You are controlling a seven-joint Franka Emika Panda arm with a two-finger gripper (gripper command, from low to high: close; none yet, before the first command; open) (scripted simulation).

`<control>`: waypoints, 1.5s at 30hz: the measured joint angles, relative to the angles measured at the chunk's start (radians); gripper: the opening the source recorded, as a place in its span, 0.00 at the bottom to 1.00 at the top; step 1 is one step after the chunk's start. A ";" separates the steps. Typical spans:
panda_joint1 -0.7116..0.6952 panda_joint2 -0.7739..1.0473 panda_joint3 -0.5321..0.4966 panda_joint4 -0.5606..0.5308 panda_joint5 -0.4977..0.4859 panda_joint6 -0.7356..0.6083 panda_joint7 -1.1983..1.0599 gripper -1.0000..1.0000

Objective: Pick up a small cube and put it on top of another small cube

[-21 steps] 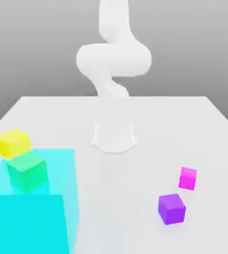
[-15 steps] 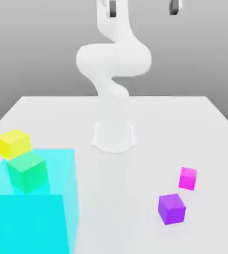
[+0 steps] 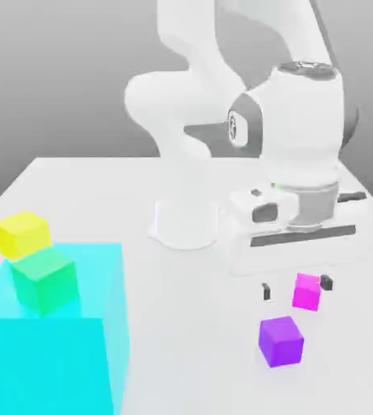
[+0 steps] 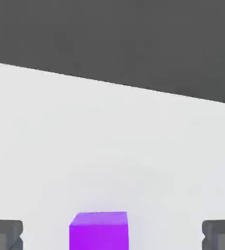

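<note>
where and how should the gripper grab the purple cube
Probably best from above: close the gripper on two opposite upright sides of the purple cube. It sits flat on the table, its sides are straight and bare, and in the hand view it lies between the open fingertips, narrower than their gap.

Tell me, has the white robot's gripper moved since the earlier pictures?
Yes: the gripper has come down into the exterior view, now low near the purple cube.
</note>
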 joint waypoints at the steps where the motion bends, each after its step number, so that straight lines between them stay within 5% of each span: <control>1: 0.005 0.037 -0.005 -0.006 -0.021 0.024 0.018 0.50; 6: 0.062 0.218 -0.076 0.016 -0.100 0.166 0.080 0.50; 7: 0.076 0.250 -0.092 0.021 -0.109 0.192 0.087 0.00; 14: 0.078 0.256 -0.094 0.022 -0.114 0.197 0.092 0.00; 21: 0.033 0.038 -0.040 0.002 -0.021 0.013 -0.002 0.00; 39: -0.398 -0.378 -0.400 0.380 -0.093 -0.745 -0.444 0.00; 44: -0.422 -0.327 -0.446 0.299 -0.053 -0.652 -0.462 0.00; 45: -0.424 -0.313 -0.448 0.278 -0.050 -0.618 -0.464 1.00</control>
